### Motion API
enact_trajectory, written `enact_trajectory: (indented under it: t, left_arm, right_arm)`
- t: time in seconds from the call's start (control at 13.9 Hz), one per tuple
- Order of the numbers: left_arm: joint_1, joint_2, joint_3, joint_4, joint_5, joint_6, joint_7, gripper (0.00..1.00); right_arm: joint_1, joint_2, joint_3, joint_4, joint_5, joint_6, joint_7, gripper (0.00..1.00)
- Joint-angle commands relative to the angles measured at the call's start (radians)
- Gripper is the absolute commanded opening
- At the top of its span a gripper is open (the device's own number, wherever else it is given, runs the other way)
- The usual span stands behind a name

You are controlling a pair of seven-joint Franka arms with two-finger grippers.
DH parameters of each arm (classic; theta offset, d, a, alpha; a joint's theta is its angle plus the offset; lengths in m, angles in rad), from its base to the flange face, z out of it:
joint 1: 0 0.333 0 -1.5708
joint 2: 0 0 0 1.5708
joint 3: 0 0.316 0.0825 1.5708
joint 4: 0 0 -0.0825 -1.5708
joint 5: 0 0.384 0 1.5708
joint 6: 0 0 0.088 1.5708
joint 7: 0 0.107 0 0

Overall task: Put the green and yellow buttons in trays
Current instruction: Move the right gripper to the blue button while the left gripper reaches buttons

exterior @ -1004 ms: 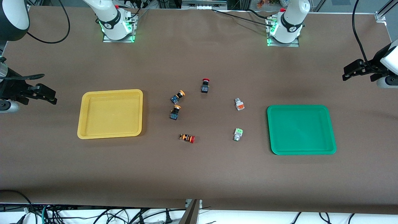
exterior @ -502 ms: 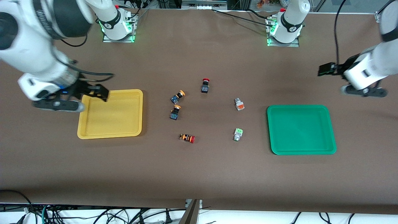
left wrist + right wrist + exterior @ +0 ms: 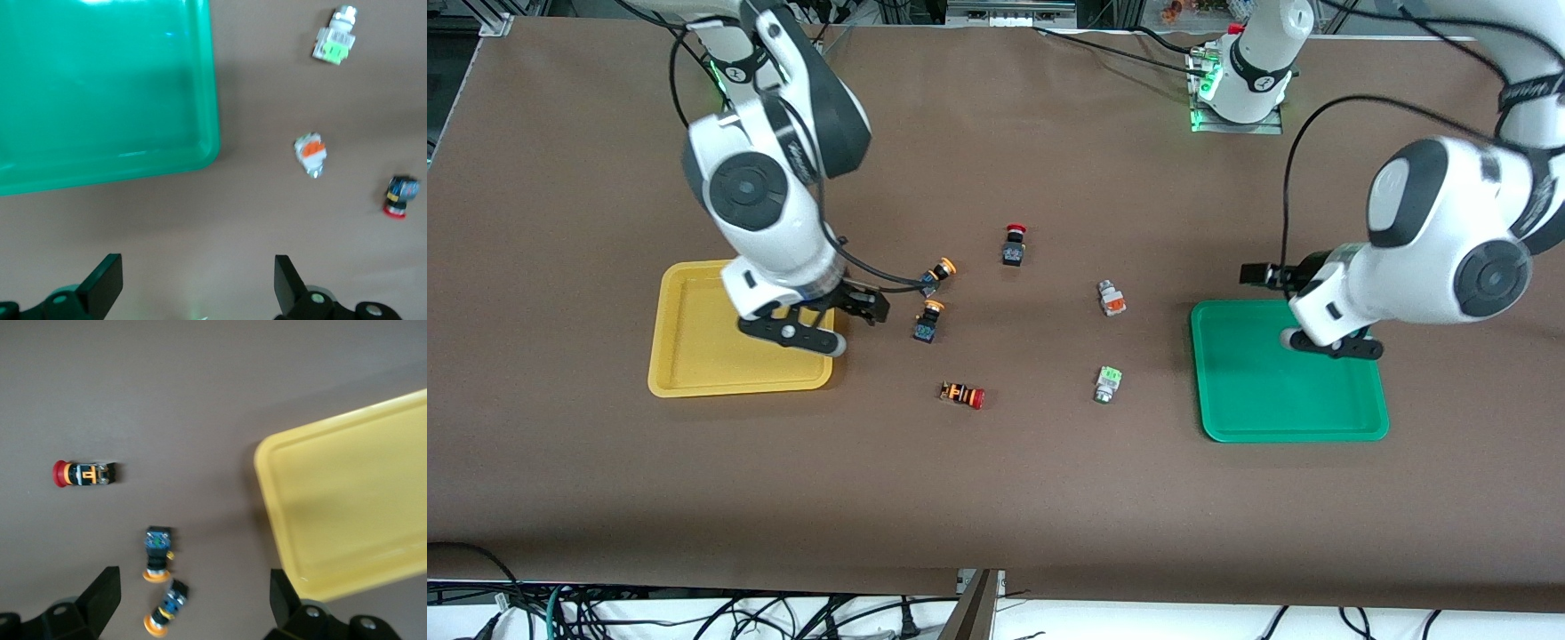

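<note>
While both arms hang above the table, contents stand thus:
Right gripper (image 3: 860,305): fingers spread, nothing held; centre-left of the front frame, over the yellow tray's edge.
Left gripper (image 3: 1261,275): fingers parted wide, nothing held; right of the frame, over the green tray's upper rim.
Yellow tray (image 3: 694,356): left-centre, nothing in it.
Green tray (image 3: 1280,409): right-centre, nothing in it.
Yellow-capped buttons: one (image 3: 936,275) above the other (image 3: 927,321), mid-frame, just beside the right gripper.
Orange-block button (image 3: 1111,298): right of centre.
Green-block button (image 3: 1107,384): below it.
Red-capped black button (image 3: 1014,244): upper centre.
Striped red-capped button (image 3: 962,394): lower centre.
</note>
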Motion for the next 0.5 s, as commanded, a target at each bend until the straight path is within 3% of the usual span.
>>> enact_trajectory:
  t: [0.0,0.22,0.43]
  left_arm:
    - [-0.068,0.09,0.0,0.004,-0.021,0.081,-0.092,1.0]
    - [-0.132,0.164,-0.003,-0.042,-0.024,0.218,-0.219,1.0]
    - [-0.23,0.194,-0.002,-0.058,-0.014,0.284,-0.449,1.0]
  right_arm:
    - [0.026,0.035,-0.008,-0.079,0.001,0.151,0.042,0.99]
    - [0.067,0.106,-0.009,-0.076,0.0,0.243,0.225,0.99]
    - [0.07,0.158,-0.009,-0.077,-0.009,0.284,0.249,0.99]
